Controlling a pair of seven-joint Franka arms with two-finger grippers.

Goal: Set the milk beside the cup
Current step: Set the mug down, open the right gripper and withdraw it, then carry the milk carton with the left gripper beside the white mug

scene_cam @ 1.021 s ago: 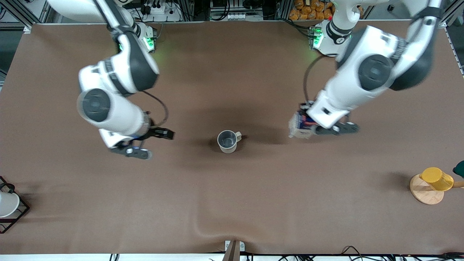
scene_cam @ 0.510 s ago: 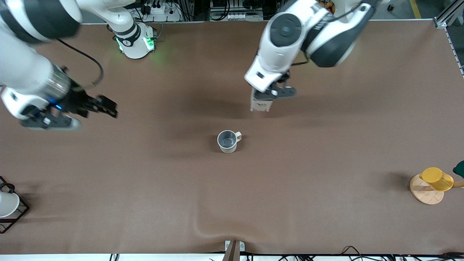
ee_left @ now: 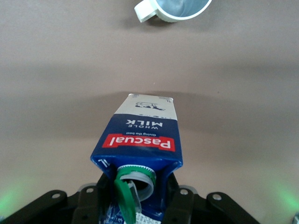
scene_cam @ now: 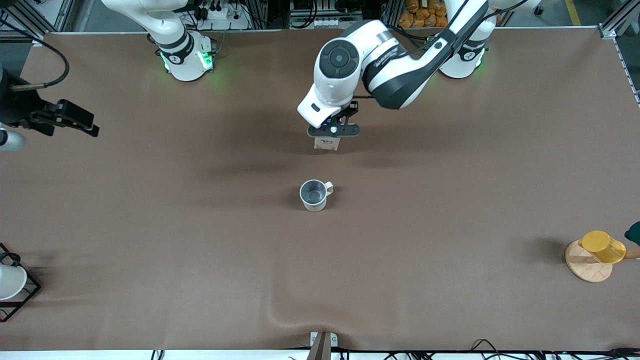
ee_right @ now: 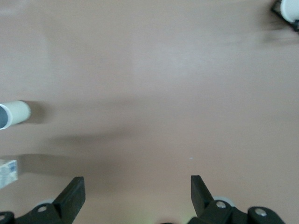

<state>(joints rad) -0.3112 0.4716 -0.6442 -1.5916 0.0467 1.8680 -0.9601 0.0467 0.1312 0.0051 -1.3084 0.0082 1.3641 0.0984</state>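
Now, left gripper (scene_cam: 332, 134): clamped on milk (ee_left: 140, 140), above table (scene_cam: 450, 210)
Cup (scene_cam: 314, 194): upright; untouched
Right gripper (ee_right: 135, 191): spread wide; idle at right arm's end

A high front camera looks down across the whole brown table (scene_cam: 200, 260) toward the robot bases, while both close wrist cameras face downward, each sharing the cream mug (scene_cam: 314, 194) (ee_left: 174, 9) (ee_right: 13, 113) with it.

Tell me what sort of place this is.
Probably a robotics lab: two arms are mounted at a brown-covered table, framing and cables line its edge, and the left gripper holds the milk above it, by the cup.
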